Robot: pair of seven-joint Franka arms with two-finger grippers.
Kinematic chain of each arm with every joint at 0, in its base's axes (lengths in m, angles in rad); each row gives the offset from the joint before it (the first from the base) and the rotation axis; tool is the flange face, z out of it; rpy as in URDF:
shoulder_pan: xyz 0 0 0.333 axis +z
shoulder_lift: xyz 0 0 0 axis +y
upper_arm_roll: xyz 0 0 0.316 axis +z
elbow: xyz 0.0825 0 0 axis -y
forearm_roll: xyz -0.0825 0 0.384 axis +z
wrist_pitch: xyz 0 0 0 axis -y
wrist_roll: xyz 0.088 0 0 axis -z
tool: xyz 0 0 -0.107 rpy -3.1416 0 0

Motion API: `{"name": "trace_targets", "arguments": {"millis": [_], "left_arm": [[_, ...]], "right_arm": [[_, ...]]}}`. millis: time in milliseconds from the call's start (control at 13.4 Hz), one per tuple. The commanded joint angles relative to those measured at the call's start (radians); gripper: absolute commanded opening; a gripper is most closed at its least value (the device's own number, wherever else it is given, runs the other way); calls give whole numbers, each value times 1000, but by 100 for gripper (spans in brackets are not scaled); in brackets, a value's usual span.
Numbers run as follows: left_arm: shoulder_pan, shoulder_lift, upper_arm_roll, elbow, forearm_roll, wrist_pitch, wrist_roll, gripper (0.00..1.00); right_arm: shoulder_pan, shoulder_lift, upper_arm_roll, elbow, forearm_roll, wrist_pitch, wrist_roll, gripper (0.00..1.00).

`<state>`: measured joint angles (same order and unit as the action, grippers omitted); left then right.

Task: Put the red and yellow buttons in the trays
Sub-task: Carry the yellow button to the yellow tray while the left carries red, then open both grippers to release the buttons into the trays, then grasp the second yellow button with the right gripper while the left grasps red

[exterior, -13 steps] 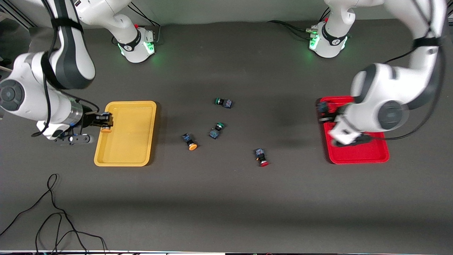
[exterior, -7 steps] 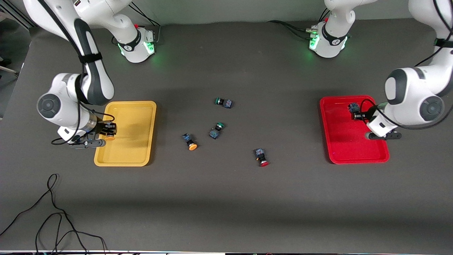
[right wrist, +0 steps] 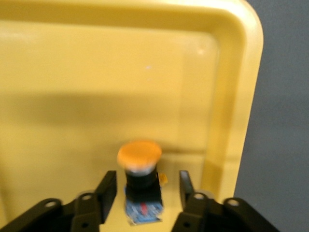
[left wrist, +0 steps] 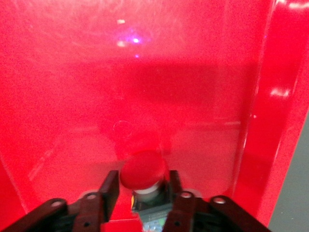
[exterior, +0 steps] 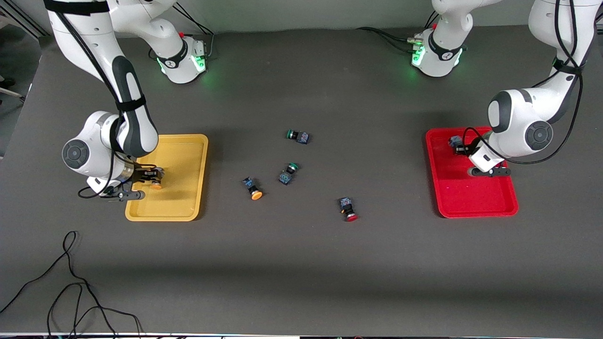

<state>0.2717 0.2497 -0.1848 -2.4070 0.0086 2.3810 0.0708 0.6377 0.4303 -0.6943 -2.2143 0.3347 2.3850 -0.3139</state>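
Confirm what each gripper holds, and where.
Right gripper holds nothing; yellow button lies between its open fingers in yellow tray. Left gripper brackets red button at body; hold cannot be told.

We see a dark grey tabletop (exterior: 301, 263), matte and evenly lit, with soft shadows lying across it in broad bands. Along its top edge runs a pale wall (exterior: 301, 12) — plain, no window showing. A thin black cable (exterior: 70, 282) loops loosely over the tabletop's corner nearest the camera, at the right arm's end. Green light glows on the surface by that wall — two small pools of it.
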Motion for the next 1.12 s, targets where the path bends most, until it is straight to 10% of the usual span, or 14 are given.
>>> {"name": "trace_targets", "arguments": {"millis": [0, 524, 749, 1048], "left_arm": [[-18, -41, -13, 82, 2, -122, -20, 100], [-349, 220, -30, 838, -70, -620, -489, 100], [-466, 452, -38, 1083, -134, -606, -742, 100], [-594, 601, -36, 1134, -130, -377, -925, 100]], "right_arm": [[5, -10, -7, 94, 33, -123, -22, 100], [124, -151, -31, 416, -126, -562, 261, 100], [220, -179, -27, 429, -120, -553, 413, 100], [359, -125, -22, 456, -1, -431, 507, 100]]}}
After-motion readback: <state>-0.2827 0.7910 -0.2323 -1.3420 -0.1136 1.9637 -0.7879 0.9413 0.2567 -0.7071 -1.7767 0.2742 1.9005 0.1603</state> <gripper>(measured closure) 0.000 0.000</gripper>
